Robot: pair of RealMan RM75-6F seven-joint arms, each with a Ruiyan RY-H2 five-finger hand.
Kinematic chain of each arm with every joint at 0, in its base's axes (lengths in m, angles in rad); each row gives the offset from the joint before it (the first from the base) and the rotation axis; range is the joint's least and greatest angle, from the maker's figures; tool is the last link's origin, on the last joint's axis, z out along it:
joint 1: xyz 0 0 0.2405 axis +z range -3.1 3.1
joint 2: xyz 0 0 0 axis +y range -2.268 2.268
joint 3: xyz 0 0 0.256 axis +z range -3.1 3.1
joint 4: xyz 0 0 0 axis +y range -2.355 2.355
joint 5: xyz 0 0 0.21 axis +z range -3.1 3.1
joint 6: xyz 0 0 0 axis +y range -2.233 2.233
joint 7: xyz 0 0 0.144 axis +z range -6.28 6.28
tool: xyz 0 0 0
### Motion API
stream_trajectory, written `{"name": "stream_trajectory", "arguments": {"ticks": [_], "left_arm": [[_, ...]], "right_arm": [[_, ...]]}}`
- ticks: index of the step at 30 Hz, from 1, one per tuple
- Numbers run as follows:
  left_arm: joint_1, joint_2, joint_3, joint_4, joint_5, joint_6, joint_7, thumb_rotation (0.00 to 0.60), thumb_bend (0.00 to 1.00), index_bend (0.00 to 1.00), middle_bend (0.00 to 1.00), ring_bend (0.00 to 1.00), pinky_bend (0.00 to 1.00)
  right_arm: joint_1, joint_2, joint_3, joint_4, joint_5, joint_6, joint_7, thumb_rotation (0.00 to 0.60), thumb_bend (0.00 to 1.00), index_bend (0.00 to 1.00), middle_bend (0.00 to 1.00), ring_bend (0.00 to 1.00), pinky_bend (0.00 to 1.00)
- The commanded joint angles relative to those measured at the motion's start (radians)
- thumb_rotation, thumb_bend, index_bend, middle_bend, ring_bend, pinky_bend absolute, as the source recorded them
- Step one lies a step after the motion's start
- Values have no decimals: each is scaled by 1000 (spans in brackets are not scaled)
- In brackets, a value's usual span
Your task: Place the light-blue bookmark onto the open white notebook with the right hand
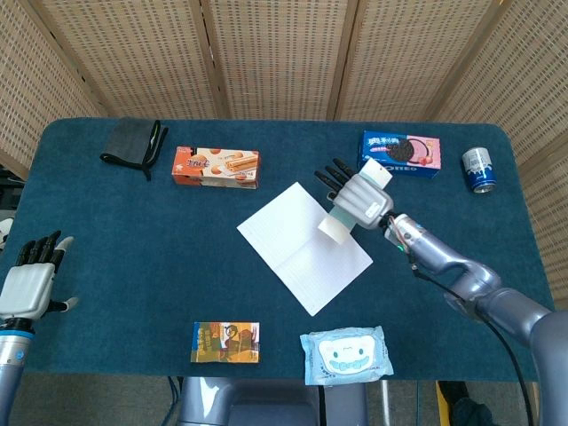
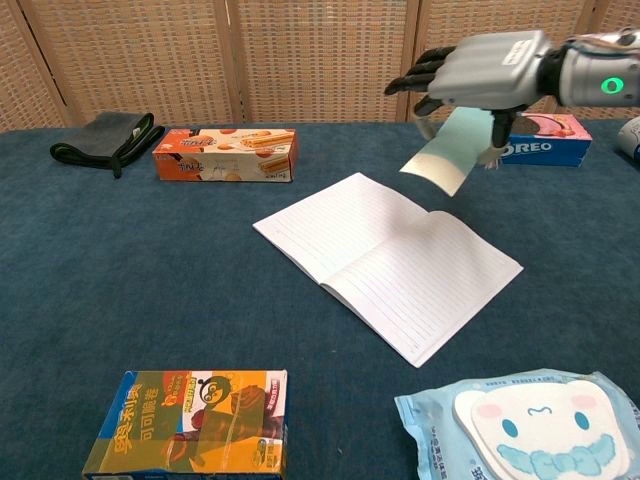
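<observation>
The open white notebook (image 1: 303, 246) (image 2: 388, 260) lies flat at the table's middle. My right hand (image 1: 358, 196) (image 2: 478, 72) hovers above the notebook's right page, near its far edge, and pinches the light-blue bookmark (image 1: 339, 222) (image 2: 447, 150). The bookmark hangs down from the hand, tilted, and is clear of the paper. My left hand (image 1: 28, 282) rests at the table's near left edge with its fingers apart and nothing in it; only the head view shows it.
An orange biscuit box (image 1: 216, 167) and a dark pouch (image 1: 133, 145) lie at the back left. An Oreo box (image 1: 399, 153) and a blue can (image 1: 478, 169) sit back right. A snack box (image 1: 225, 342) and a wet-wipes pack (image 1: 345, 353) lie along the front edge.
</observation>
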Motion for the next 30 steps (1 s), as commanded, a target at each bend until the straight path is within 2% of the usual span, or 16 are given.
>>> {"name": "stream_trajectory", "arguments": {"ticks": [1, 8, 12, 17, 23, 27, 30], "left_arm": [[-7, 3, -7, 9, -21, -16, -7, 600, 0, 0, 0, 0, 0], [-16, 4, -15, 32, -60, -42, -19, 600, 0, 0, 0, 0, 0], [-20, 5, -15, 37, -66, -48, -24, 600, 0, 0, 0, 0, 0], [-21, 7, -13, 37, -65, -48, -31, 600, 0, 0, 0, 0, 0], [-24, 13, -12, 33, -64, -53, -40, 600, 0, 0, 0, 0, 0], [-23, 13, -11, 35, -66, -50, -45, 600, 0, 0, 0, 0, 0], [-25, 12, -11, 36, -69, -53, -43, 600, 0, 0, 0, 0, 0]], "right_arm": [[62, -85, 32, 35, 44, -88, -60, 600, 363, 545, 0, 0, 0], [95, -155, 63, 44, 110, -163, -131, 600, 363, 546, 0, 0, 0], [112, -193, 109, 44, 207, -222, -211, 600, 363, 546, 0, 0, 0], [114, -214, 136, 5, 315, -264, -296, 600, 349, 546, 0, 0, 0], [112, -255, 131, 0, 380, -249, -384, 600, 337, 545, 0, 0, 0], [109, -280, 135, -6, 447, -260, -410, 600, 375, 546, 0, 0, 0], [112, -298, 139, 0, 479, -248, -435, 600, 367, 543, 0, 0, 0]]}}
